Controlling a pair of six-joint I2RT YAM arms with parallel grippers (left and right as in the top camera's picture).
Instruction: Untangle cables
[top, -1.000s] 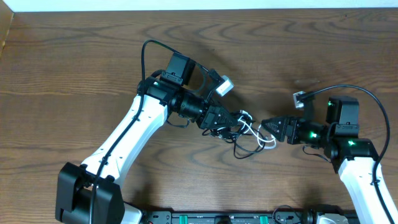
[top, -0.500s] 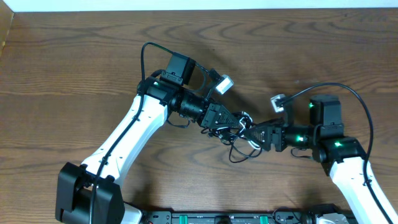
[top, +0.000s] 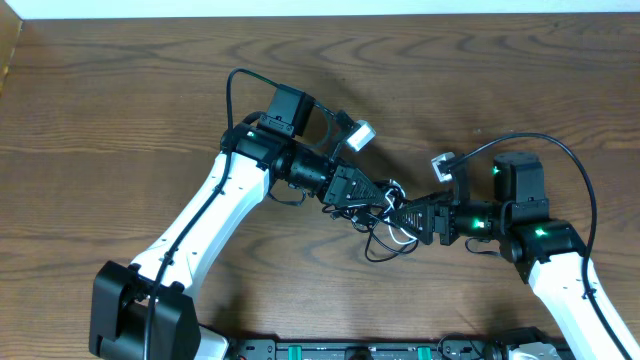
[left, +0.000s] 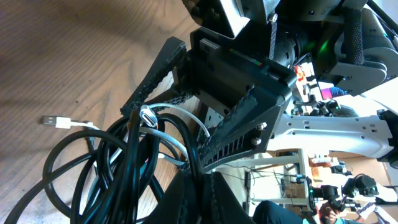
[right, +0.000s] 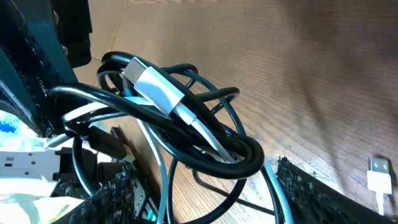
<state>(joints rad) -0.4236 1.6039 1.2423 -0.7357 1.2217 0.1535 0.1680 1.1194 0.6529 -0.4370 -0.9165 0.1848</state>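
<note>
The cables (top: 378, 246) form a knot of black loops with a white cord (right: 163, 91) running through it, mid-table between both arms. My left gripper (top: 372, 196) holds the bundle from the left, its fingers (left: 193, 198) shut on a black cable at the bottom of the left wrist view. My right gripper (top: 400, 214) comes in from the right and is open. Its two fingers (right: 115, 190) stand either side of the black loops (right: 242, 158) without pinching them. A white plug (left: 56, 121) hangs in the air from the bundle; the right wrist view has this plug (right: 379, 177) at its right edge.
Thick black arm wires (top: 232, 90) (top: 570, 160) arch over the left arm and the right arm. A black base rail (top: 400, 350) runs along the near edge. The table's far edge (top: 320, 14) is at the top.
My right gripper has slid left to the knot, and its open fingers now straddle the loops. The left gripper has held still, shut on the bundle.
</note>
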